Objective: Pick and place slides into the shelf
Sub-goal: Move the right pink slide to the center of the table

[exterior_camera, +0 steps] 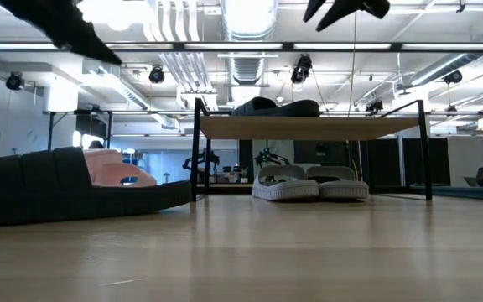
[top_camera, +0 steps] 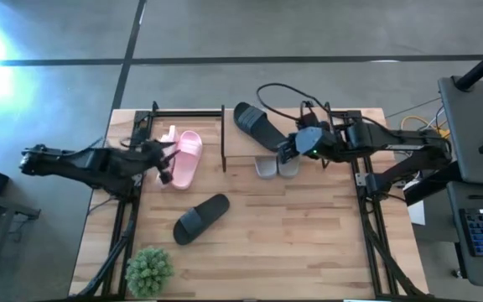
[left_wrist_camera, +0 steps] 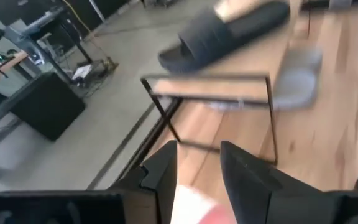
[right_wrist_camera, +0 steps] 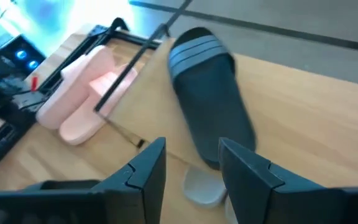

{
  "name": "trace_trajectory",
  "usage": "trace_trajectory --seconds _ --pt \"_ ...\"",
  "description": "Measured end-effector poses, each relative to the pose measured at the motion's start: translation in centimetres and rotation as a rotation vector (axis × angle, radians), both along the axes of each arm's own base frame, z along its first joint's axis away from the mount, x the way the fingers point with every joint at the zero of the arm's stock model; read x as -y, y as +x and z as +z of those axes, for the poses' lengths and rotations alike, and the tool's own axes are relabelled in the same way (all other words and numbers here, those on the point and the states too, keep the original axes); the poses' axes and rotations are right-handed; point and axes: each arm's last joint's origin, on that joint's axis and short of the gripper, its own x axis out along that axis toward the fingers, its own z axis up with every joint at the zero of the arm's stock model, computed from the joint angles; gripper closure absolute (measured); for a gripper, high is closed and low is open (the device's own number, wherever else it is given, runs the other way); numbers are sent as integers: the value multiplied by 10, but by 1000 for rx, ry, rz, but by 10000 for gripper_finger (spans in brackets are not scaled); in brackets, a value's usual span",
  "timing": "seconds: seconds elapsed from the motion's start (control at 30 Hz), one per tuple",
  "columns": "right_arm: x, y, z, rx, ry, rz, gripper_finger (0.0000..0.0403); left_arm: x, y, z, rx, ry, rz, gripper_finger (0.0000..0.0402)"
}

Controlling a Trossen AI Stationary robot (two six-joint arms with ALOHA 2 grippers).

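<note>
Left gripper (top_camera: 164,161) open at pink slides (top_camera: 183,157), 9 o'clock of shelf (top_camera: 309,143); right gripper (top_camera: 285,151) open, empty; collision risk there

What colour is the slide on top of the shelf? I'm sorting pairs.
Black, with ridged stripes across its strap; the right wrist view shows it best.

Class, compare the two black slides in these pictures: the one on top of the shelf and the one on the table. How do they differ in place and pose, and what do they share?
The black slide on the shelf rests on the shelf's plank top, above the grey pair; the black slide on the table lies on the table, in front of the shelf. The shelf one is beside the right gripper; the table one lies apart from both grippers. Both are black, wide-strapped and sole-down.
</note>
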Motion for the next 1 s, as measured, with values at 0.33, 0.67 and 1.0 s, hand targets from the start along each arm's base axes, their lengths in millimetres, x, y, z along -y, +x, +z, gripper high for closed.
trace_trajectory --seconds 0.33,0.67,1.0 --pt "1 -26 3 -89 2 -16 258 6 43 -49 -280 -16 21 293" --pt "8 -74 26 -104 -86 21 254 -7 67 -77 -460 -179 193 293" --pt "20 -106 40 -61 -151 -43 255 -37 82 -84 -615 -146 268 293"
